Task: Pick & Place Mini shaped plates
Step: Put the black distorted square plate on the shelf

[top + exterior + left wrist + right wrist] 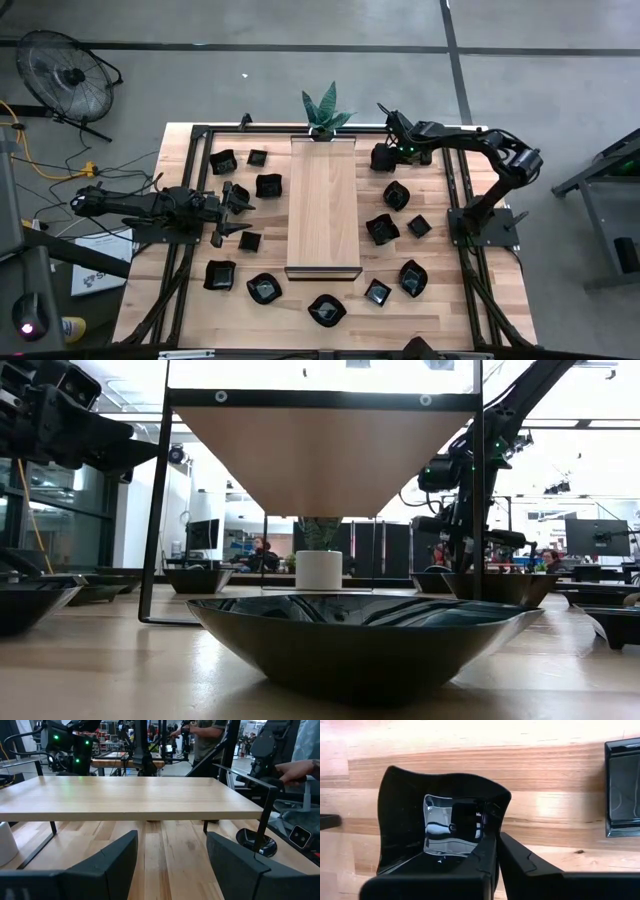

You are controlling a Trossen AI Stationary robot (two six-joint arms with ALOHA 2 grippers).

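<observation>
A wavy-rimmed plate [440,820] at the far right of the worktop [440,300], beside the long board [322,205], is being grasped: the right gripper [497,845] is clamped on its rim. A lift is called for next. The left gripper [232,215] waits, jaws wide apart.

glossy black plates [383,229], pale wooden board [322,205]

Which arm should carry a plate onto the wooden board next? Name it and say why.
Right. The right gripper is already shut on the rim of a wavy black plate beside the board's far end. The left gripper stands open and empty across the board.
</observation>
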